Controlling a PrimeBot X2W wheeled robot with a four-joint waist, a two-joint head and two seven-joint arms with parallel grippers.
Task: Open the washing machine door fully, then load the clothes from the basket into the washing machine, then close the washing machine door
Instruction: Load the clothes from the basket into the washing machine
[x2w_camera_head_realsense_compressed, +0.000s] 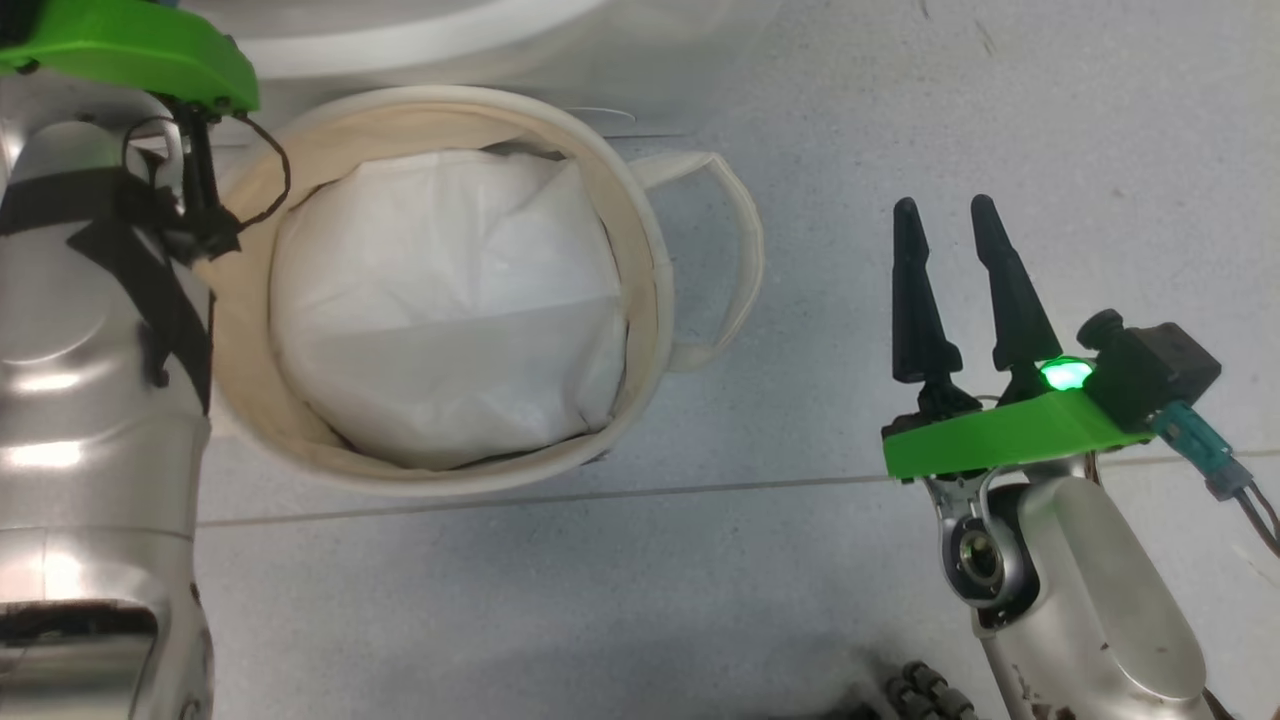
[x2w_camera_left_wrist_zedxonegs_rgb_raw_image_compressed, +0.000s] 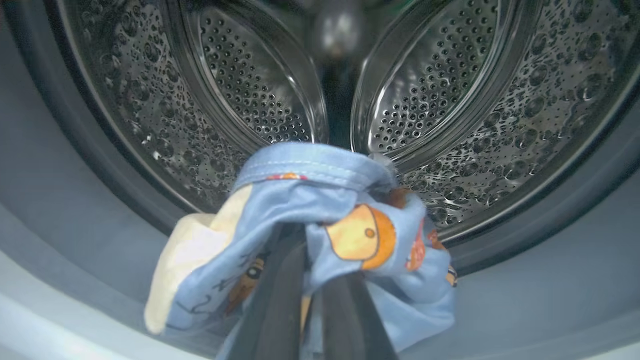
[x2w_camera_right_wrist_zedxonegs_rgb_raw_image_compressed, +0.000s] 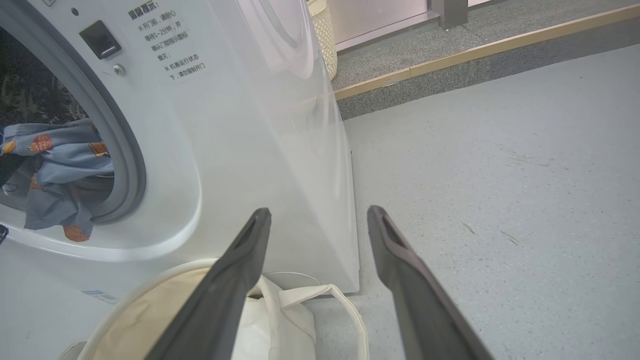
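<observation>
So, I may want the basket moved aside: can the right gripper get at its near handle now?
Probably yes: the right gripper hovers open beside the basket, with just bare floor between it and the looped handle facing it.

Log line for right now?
step: loading | left hand: shut on clothes at washing machine opening | right hand: open, beside basket | basket: white padding sheet inside

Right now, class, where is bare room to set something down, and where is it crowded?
Free: the grey floor between the basket and the open right pincer, and the stretch between the washing machine and the raised kerb. Crowded: the machine's mouth, where the left pincer grips the clothes, and the basket, taken up by the white sheet.
</observation>
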